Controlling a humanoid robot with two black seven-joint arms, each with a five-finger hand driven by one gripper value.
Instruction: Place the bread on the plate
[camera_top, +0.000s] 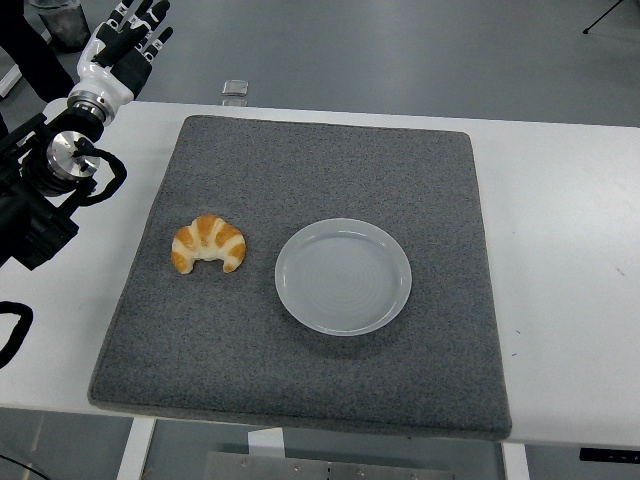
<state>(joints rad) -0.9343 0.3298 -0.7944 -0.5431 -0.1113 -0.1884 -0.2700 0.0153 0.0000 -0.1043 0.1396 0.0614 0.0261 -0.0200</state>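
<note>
- Well, from my remote seat, the left hand (125, 45) sat up in the far-left corner of the view, raised past the table's far edge, well apart from everything on the mat.
- Its fingers (140, 18) were stretched out and slightly fanned, closed on nothing; the palm shell showed white, the finger segments black and white.
- Behind it the left arm (55, 185) ran down along the left edge of the picture, black, with a shiny metal joint at the wrist.
- Moving right, I saw the white table (570, 250) carrying a grey felt mat (300, 380) that covered most of its middle.
- On the mat's left half lay the bread (208, 244), a golden crescent roll with pale stripes, its two tips pointing toward the near edge, flat on the felt and untouched by any hand.
- Just to its right, close but not touching, sat the plate (300, 300), round, pale and translucent, with nothing on it, roughly at the mat's centre.
- Up top, a small clear object (235, 89) rested on the floor just beyond the table's far edge; I could not tell what it was.
- Over on the right, only bare white tabletop showed past the mat.
</note>
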